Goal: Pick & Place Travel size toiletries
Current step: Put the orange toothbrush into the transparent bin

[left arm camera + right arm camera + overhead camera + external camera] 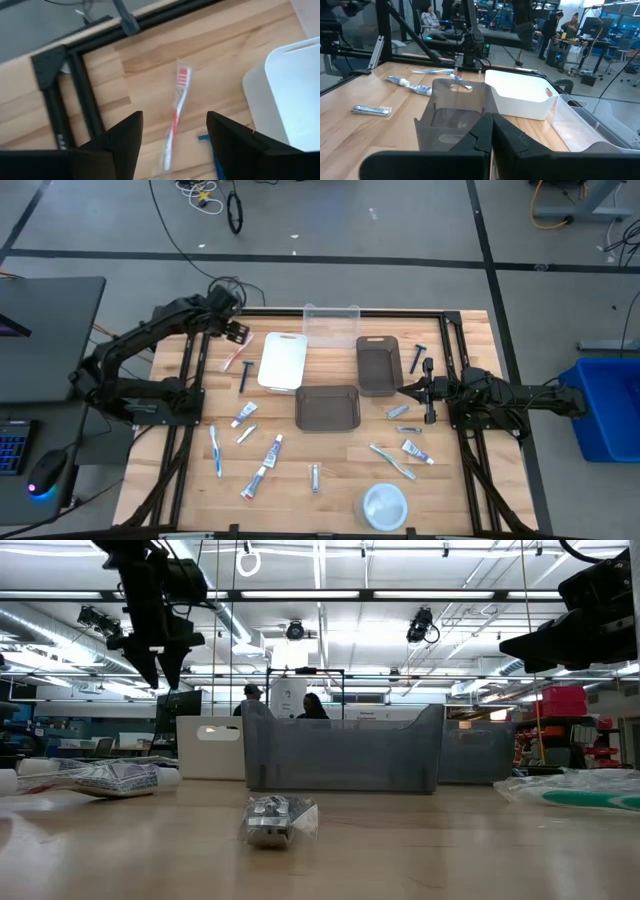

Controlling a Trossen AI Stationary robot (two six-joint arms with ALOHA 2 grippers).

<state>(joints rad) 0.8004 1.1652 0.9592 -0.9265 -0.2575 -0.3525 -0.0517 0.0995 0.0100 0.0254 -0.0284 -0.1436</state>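
Wooden table (330,480) below — left end effector (172,137) hangs part open, empty, above a wrapped red toothbrush (176,117) — right end effector (492,132) shut, empty.

Open tabletop (330,455) toward the near edge, broken only by scattered toothpaste tubes (272,449), toothbrushes, small wrapped items and a round dish (385,505). Blocked mid-table by a tight cluster: white bin (282,361), clear bin (331,323), two grey bins (327,407). Narrow strip between white bin and black frame rail (56,107), occupied by a red toothbrush (176,115).
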